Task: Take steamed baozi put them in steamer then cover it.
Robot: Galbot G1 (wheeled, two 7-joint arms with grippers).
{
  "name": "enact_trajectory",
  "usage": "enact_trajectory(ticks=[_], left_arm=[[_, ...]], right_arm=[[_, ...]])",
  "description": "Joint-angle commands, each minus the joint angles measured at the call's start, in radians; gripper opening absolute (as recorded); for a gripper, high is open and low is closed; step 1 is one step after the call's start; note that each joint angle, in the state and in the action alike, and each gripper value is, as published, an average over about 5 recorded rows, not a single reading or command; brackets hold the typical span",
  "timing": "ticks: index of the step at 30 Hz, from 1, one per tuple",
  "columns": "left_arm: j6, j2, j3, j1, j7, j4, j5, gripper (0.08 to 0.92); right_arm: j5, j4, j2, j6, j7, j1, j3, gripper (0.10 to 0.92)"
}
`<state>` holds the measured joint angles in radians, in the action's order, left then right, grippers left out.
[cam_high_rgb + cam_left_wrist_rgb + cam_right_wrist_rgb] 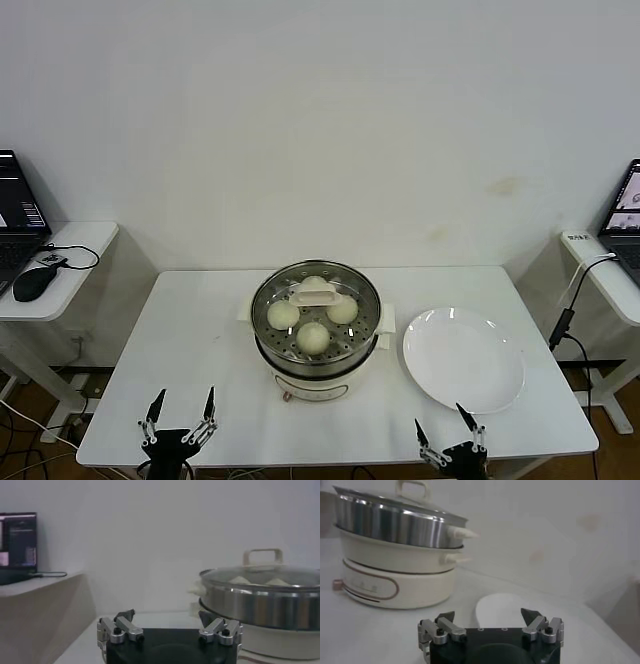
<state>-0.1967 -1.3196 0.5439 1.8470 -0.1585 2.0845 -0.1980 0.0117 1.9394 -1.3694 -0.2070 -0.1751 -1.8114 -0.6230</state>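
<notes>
Head view: lidded steamer (315,335) at table centre, with both grippers moving at the near edge.

Seen through the clear glass lid (316,297): steamed baozi (313,337) resting on the perforated tray, three plainly visible and a fourth partly hidden at the far side behind the cream lid handle (315,290). Empty white plate (463,359) just right of the steamer. Left gripper (181,412) near-left, jaws spread, holding nothing; right gripper (448,430) near-right, jaws likewise spread and empty. Probably soft, light buns, easily dented, best cupped gently at the sides. Likely fragile, slippery lid, best taken by its raised handle.
</notes>
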Motion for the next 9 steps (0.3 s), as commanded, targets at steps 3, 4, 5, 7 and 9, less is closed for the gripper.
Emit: enact_trajectory(ticks=[3, 4, 5, 7, 9], left_arm=[[0.024, -0.01, 0.014, 0.007, -0.008, -0.03, -0.069, 0.823], [0.027, -0.01, 0.014, 0.008, -0.009, -0.029, -0.07, 0.823], [0.029, -0.01, 0.014, 0.009, -0.011, -0.027, -0.07, 0.823], [0.035, -0.009, 0.012, 0.011, -0.011, -0.024, -0.068, 0.823], [0.037, -0.008, 0.011, 0.012, -0.012, -0.023, -0.066, 0.823]], right_arm=[[0.092, 0.05, 0.021, 0.056, -0.015, -0.022, 0.037, 0.823], [0.092, 0.056, 0.021, 0.059, -0.015, -0.024, 0.037, 0.823], [0.092, 0.06, 0.021, 0.063, -0.014, -0.025, 0.037, 0.823], [0.092, 0.068, 0.019, 0.067, -0.011, -0.026, 0.035, 0.823], [0.093, 0.071, 0.018, 0.068, -0.01, -0.027, 0.035, 0.823]])
